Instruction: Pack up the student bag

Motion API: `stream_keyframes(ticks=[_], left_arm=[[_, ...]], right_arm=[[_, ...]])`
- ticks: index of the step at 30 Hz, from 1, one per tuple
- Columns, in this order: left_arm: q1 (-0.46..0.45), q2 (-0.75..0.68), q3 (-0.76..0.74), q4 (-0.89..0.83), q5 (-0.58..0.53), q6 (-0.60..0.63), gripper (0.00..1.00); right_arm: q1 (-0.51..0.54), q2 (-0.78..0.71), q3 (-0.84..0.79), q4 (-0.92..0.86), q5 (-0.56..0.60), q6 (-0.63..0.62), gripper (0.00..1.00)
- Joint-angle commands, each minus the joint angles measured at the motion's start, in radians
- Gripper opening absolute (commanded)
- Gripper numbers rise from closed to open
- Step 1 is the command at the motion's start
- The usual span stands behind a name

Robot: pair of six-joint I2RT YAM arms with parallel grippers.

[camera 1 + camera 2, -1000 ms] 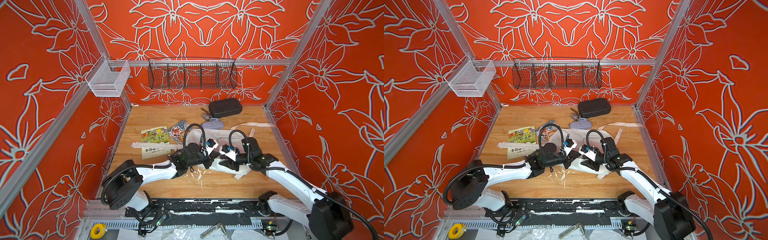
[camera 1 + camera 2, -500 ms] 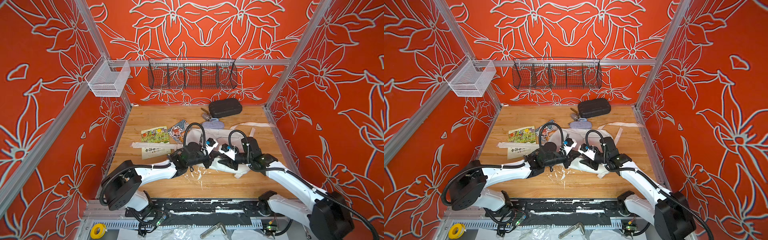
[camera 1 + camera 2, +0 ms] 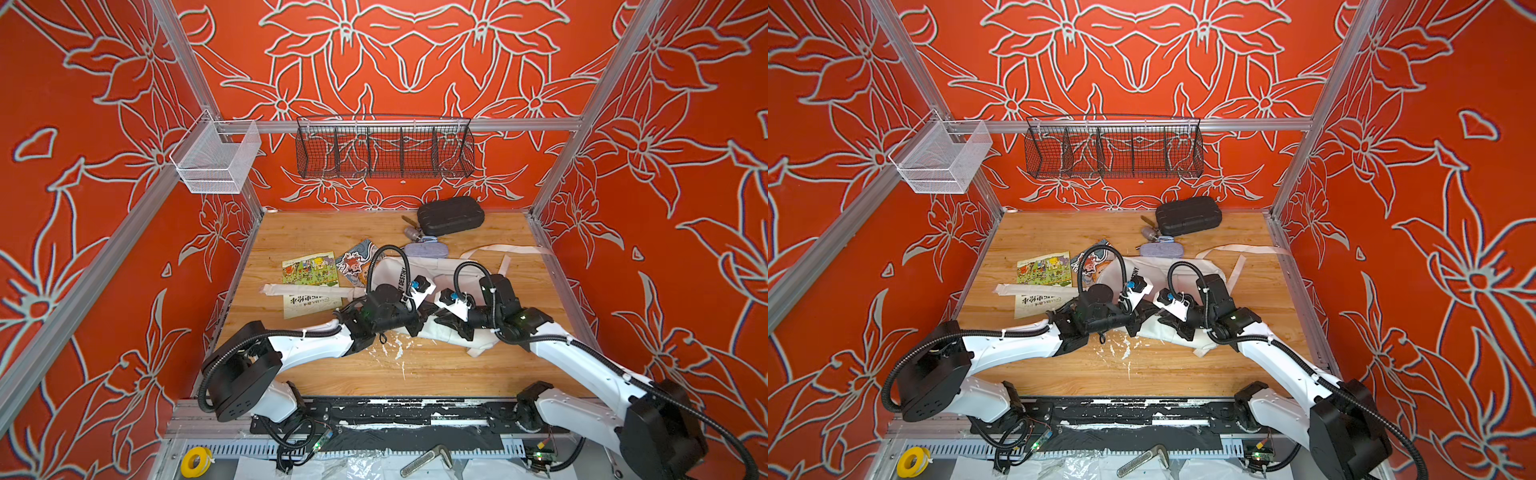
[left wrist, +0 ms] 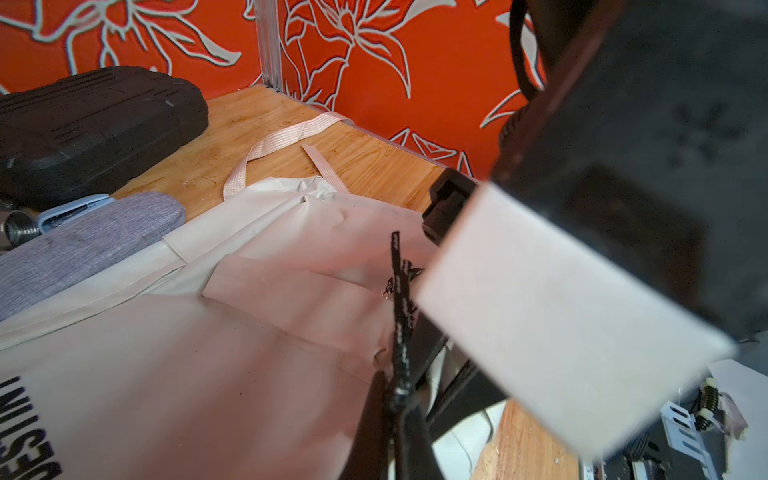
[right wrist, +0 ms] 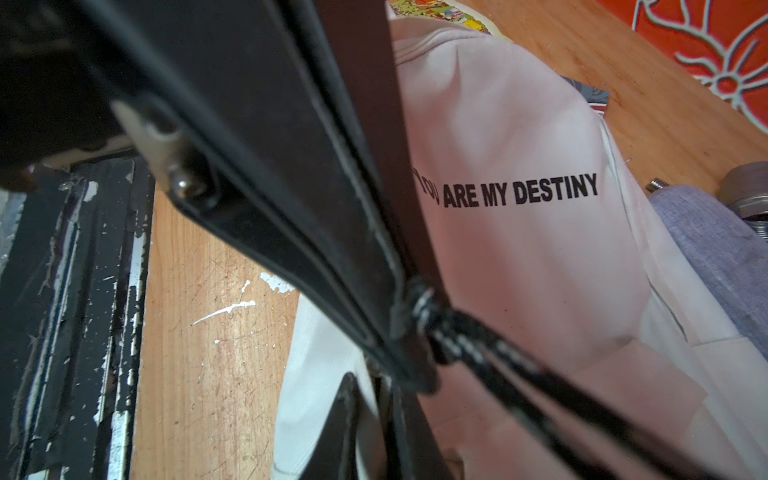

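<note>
A scuffed wooden table [image 3: 332, 374] stands boxed in by orange flower-print walls [image 3: 415, 62]. The white backpack [image 3: 436, 268] lies flat just right of the table's centre. Over its near edge, the left gripper [image 4: 395, 411] is pinched tight on a black cord [image 4: 398, 311]. The right gripper [image 5: 399, 374], fingers nearly together, clamps the backpack's white fabric.

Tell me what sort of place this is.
Probably a robot test cell: an aluminium frame with orange printed walls, a left arm and right arm on a rail by a wooden tabletop, and a hung wire basket.
</note>
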Motion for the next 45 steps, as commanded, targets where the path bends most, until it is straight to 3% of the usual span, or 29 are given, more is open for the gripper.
stream_keyframes(ticks=[1, 20, 27, 28, 30, 34, 41, 45], left_arm=[[0.029, -0.063, -0.002, 0.012, -0.026, 0.008, 0.0], [0.357, -0.251, -0.04, -0.348, -0.007, 0.13, 0.0], [0.399, -0.23, -0.005, -0.41, 0.184, 0.235, 0.0], [0.398, -0.231, -0.007, -0.407, 0.219, 0.241, 0.0], [0.393, -0.238, -0.018, -0.395, 0.259, 0.234, 0.0], [0.38, -0.26, -0.031, -0.409, 0.261, 0.244, 0.0], [0.358, -0.262, -0.048, -0.41, 0.241, 0.235, 0.0], [0.345, -0.263, -0.044, -0.412, 0.228, 0.231, 0.0]], right_arm=[[0.005, -0.023, 0.026, -0.084, 0.034, -0.045, 0.0], [0.003, -0.103, 0.038, -0.408, 0.293, -0.304, 0.0], [0.008, -0.151, 0.003, -0.409, 0.173, -0.331, 0.0], [0.01, -0.158, 0.001, -0.394, 0.163, -0.317, 0.02], [0.012, -0.179, 0.002, -0.347, 0.153, -0.275, 0.26], [0.03, -0.179, 0.012, -0.186, 0.097, -0.149, 0.5], [0.189, 0.031, 0.103, -0.014, 0.142, -0.028, 0.55], [0.281, 0.148, 0.14, 0.096, 0.239, 0.054, 0.55]])
